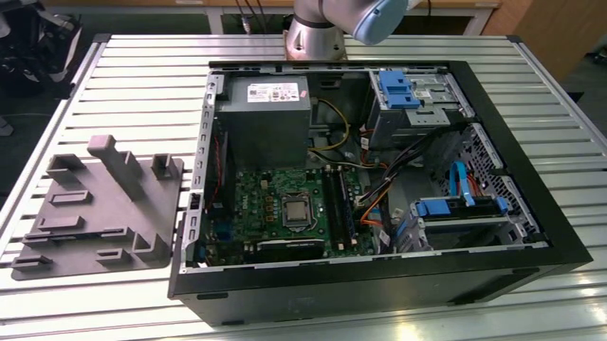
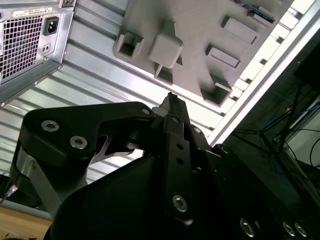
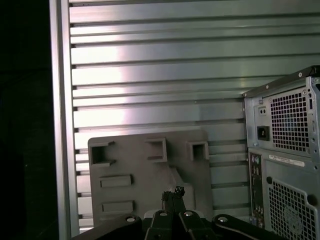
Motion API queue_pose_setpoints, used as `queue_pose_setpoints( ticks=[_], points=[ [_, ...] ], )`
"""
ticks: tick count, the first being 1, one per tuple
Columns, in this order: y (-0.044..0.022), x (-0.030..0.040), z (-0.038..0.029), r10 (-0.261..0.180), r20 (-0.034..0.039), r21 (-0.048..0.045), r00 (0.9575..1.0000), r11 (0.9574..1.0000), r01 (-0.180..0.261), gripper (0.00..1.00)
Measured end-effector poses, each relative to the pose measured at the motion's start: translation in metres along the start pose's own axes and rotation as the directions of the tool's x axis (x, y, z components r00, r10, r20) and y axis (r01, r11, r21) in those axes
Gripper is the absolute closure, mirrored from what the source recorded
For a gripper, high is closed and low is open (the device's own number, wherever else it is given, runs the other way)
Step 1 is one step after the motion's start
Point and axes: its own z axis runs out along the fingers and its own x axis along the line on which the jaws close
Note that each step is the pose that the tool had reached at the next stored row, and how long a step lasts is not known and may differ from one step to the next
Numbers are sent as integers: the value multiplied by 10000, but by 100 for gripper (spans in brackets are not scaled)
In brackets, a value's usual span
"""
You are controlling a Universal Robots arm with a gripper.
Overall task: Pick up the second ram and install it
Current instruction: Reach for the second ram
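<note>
My gripper (image 2: 171,100) hangs high above the grey moulded tray (image 2: 200,30), fingers pressed together with nothing visible between them. In the first wrist view the gripper's tip (image 3: 173,191) lies over the tray (image 3: 135,170), beside the computer case's rear panel (image 3: 285,165). A thin dark strip (image 2: 260,12) lies in a holder on the tray; I cannot tell whether it is the second ram. In the exterior view the tray (image 1: 95,213) lies to the left of the open case (image 1: 379,284). The black memory slots (image 1: 337,206) run along the green motherboard (image 1: 275,206).
The case holds a power supply (image 1: 266,114), orange and blue cables (image 1: 374,206) and blue drive brackets (image 1: 446,207). The arm's base (image 1: 318,35) stands behind the case. A tall grey post rises from the tray. The slatted table's edge (image 3: 60,125) runs beside the tray.
</note>
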Motion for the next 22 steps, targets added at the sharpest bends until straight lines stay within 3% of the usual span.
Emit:
queue_pose_setpoints(
  ticks=[22],
  points=[
    [-73, 63, 9, -1, 0, 0, 10000, 10000, 1, 89]
  ],
)
